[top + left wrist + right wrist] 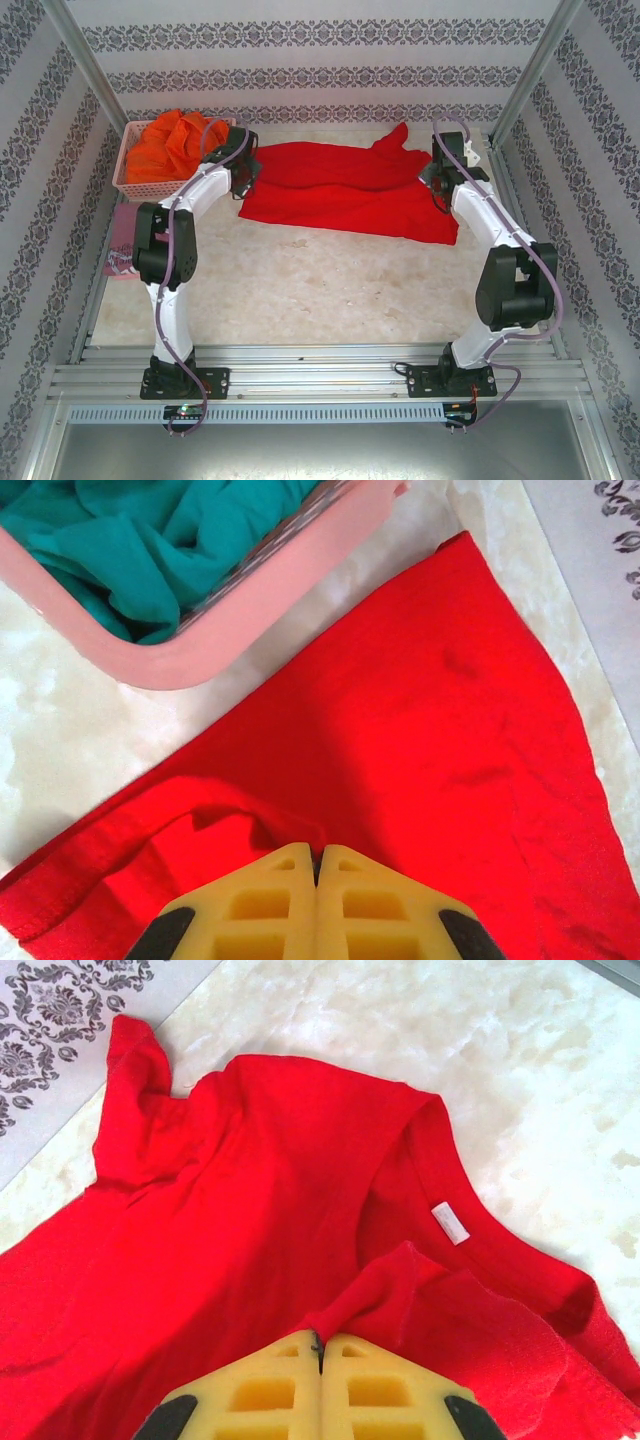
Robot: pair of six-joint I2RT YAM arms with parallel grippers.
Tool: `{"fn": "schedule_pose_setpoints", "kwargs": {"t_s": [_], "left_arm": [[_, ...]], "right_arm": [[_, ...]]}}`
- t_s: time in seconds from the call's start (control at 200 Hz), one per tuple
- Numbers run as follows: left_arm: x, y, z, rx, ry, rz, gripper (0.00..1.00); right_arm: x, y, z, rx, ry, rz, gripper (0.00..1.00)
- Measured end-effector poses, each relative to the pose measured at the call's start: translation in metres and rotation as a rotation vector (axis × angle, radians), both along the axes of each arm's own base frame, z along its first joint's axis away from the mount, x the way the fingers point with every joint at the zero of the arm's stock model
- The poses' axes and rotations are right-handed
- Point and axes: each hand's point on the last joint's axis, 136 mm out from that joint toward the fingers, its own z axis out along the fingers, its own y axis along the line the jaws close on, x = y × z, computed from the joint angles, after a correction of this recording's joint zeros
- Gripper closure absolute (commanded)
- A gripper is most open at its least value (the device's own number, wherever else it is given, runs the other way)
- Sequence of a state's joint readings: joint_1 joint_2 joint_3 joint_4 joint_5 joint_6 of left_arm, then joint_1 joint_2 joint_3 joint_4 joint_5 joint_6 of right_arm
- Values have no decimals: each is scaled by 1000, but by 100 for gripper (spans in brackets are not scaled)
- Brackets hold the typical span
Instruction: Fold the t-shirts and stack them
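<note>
The bright red t-shirt [340, 190] lies spread across the far half of the table, partly folded lengthwise. My left gripper [243, 165] is shut on its left hem; the left wrist view shows red cloth [400, 750] pinched between the yellow fingers [270, 900]. At the shirt's right end my right gripper [438, 172] is shut on a fold beside the collar [410, 1160], whose white label [451, 1222] faces up. An orange t-shirt [170, 140] fills the pink basket, and teal cloth [150, 540] lies in it too. A maroon shirt [122, 245] sits at the left edge.
The pink lattice basket [125, 180] stands at the back left, close to my left gripper; its rim [250, 610] almost touches the red shirt. Patterned walls and metal posts close in the table. Bare marbled tabletop [320, 290] stretches between the shirt and the arm bases.
</note>
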State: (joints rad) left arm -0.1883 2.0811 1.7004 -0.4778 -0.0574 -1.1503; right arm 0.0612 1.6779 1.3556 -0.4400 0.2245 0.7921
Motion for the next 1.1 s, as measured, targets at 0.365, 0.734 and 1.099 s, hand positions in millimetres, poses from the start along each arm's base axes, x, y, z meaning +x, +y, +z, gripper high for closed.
{"fn": "schedule_pose_setpoints", "kwargs": {"t_s": [0.365, 0.734, 1.099], "left_arm": [[-1, 1, 2, 13, 12, -7, 100], [-10, 8, -4, 38, 37, 2, 100], [-73, 23, 19, 33, 40, 9, 100]], "right_arm": [[16, 8, -20, 26, 40, 36, 100], [29, 6, -23, 36, 39, 39, 100], [-22, 13, -24, 64, 49, 62, 100]]}}
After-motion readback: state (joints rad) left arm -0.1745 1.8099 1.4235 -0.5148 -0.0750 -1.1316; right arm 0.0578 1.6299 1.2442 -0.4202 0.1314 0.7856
